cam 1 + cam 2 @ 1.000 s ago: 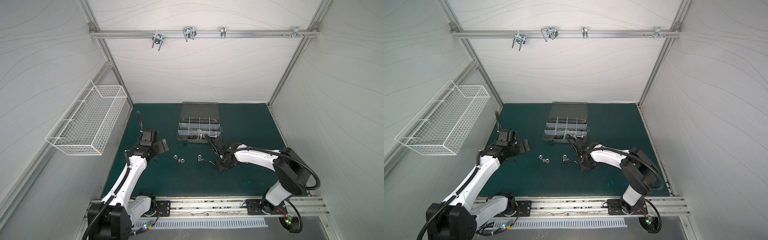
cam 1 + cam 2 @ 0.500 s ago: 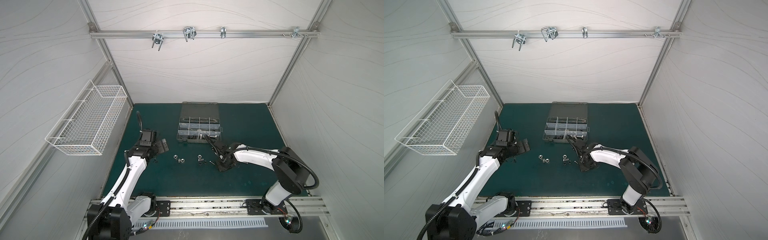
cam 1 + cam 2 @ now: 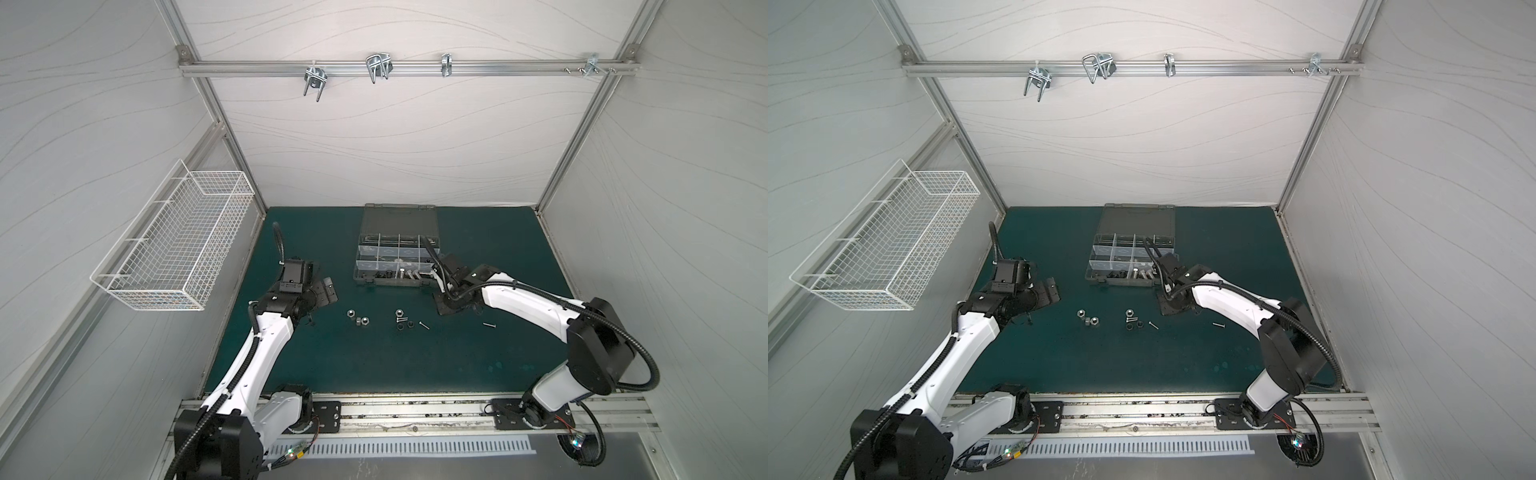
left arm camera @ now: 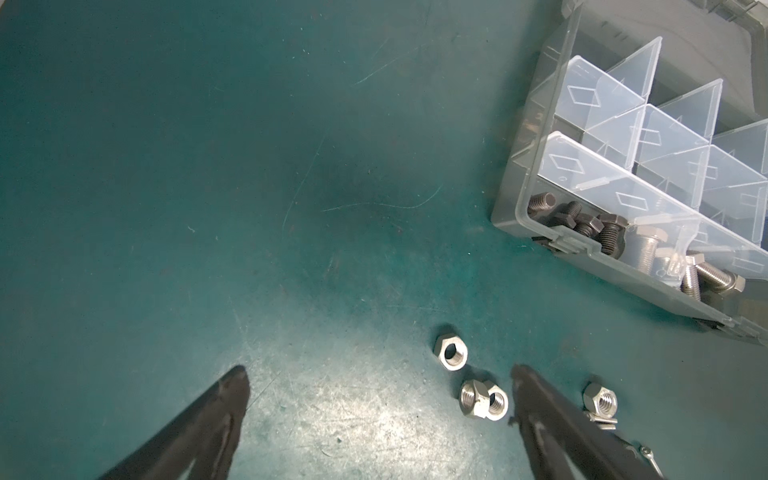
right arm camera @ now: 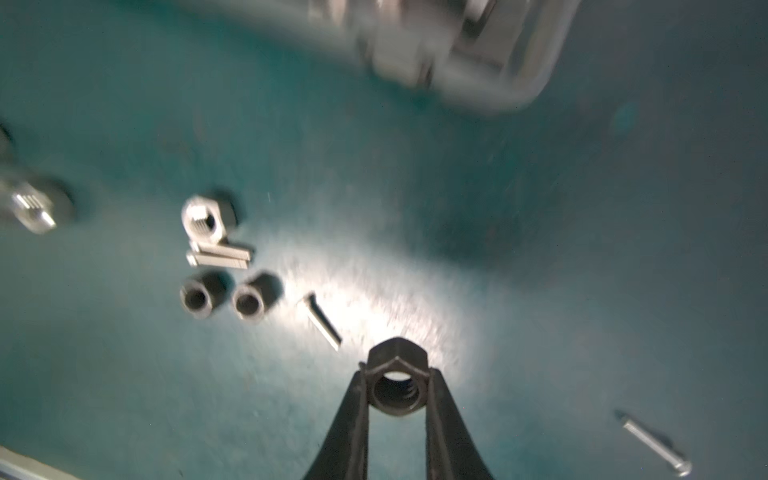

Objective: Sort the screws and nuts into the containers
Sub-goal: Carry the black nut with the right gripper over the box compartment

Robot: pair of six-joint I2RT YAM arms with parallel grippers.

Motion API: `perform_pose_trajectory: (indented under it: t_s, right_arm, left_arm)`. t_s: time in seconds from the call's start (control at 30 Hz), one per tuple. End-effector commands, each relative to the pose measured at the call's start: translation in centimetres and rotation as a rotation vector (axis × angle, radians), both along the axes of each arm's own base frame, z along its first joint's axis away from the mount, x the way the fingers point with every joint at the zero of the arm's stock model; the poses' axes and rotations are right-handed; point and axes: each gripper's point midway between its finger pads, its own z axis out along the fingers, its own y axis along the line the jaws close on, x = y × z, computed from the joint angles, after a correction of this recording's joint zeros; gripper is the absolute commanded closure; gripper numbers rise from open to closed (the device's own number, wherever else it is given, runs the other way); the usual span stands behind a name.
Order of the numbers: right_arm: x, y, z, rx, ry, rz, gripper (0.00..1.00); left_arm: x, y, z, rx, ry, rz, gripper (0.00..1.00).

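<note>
White panelled walls (image 3: 395, 137), veined with faint wavy lines, enclose a small booth. An aluminium rail (image 3: 498, 68) crosses the back wall, hung with silver U-shaped hooks (image 3: 378, 68). A white wire basket (image 3: 178, 245) juts from the wall on the left of both top views. A dark teal mat (image 3: 374, 357) covers the floor, scratched and brightly lit in patches in the wrist views. A metal base rail (image 3: 415, 411) edges it in front.

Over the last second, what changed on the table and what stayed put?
The right tool closed on a black nut and shifted with it toward the organizer case. The left tool stayed open, hovering where it was. The loose silver nuts, the thin screws and the case did not visibly move.
</note>
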Motion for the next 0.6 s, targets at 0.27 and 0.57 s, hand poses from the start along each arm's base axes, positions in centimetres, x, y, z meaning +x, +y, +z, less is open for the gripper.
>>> perform_pose_trajectory:
  t_s: [0.27, 0.57]
  right_arm:
    - [11.6, 2.0, 5.0, 0.065, -0.201, -0.01, 1.0]
    - [16.8, 3.6, 2.6, 0.027, -0.195, 0.012, 1.0]
  left_arm:
    - [0.9, 0.0, 2.2, -0.009, -0.06, 0.004, 0.01]
    - [0.9, 0.0, 2.3, -0.012, -0.064, 0.004, 0.01]
